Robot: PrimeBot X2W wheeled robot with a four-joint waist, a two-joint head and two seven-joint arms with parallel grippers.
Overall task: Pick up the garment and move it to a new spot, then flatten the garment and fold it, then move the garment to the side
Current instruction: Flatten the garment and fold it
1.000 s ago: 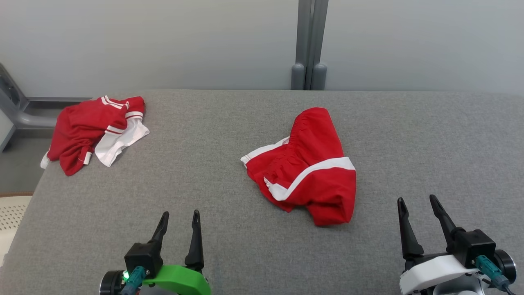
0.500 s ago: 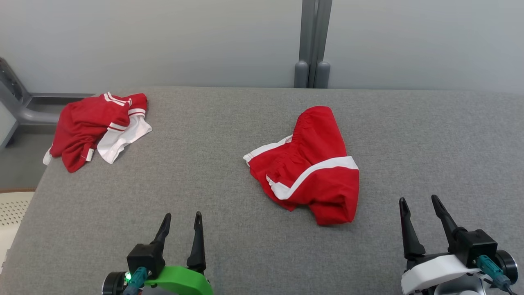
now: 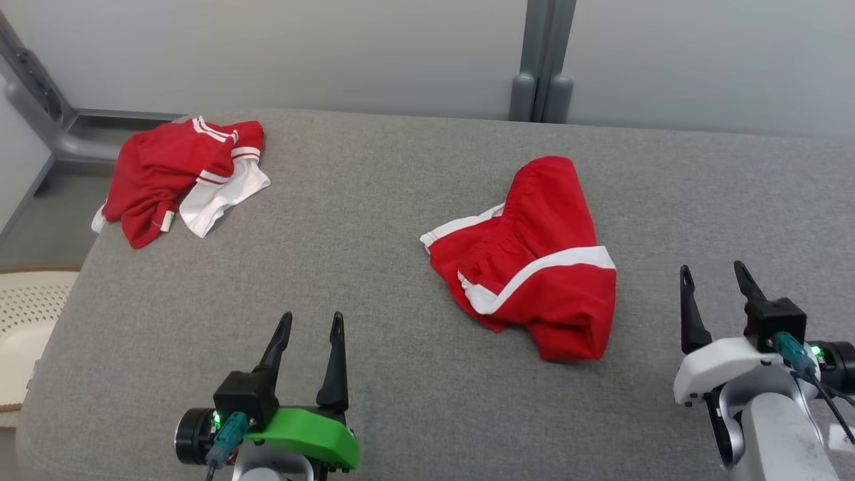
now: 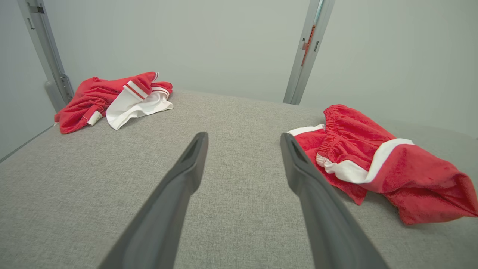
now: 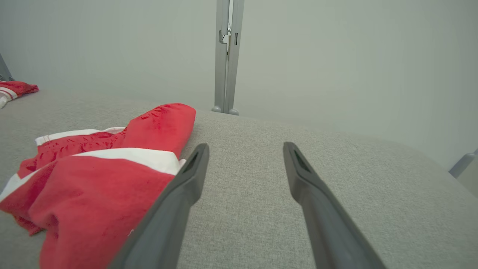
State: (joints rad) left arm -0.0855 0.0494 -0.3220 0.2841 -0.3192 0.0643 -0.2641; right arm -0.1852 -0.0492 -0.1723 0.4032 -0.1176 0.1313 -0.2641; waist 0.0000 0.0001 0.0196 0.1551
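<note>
1. Head view: no step appears done yet. The red garment (image 3: pixel 534 260) lies crumpled on the table (image 3: pixel 374 200), ahead-right of the left pincer (image 3: pixel 312 317) and near the right pincer (image 3: pixel 712 268), on its left.
2. Both pincers stand wide and empty, clear of the cloth.
3. Left to do: pick-up, relocation, flattening, folding, moving aside.
4. A second red-and-white garment (image 3: pixel 180 174) lies well ahead-left of the left pincer; the approach looks unobstructed.

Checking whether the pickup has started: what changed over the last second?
The head camera shifted. The right gripper advanced beside the red shorts; the left gripper edged forward slightly. Nothing was grasped: both stay open, and the shorts and the far red-and-white garment lie unmoved.
</note>
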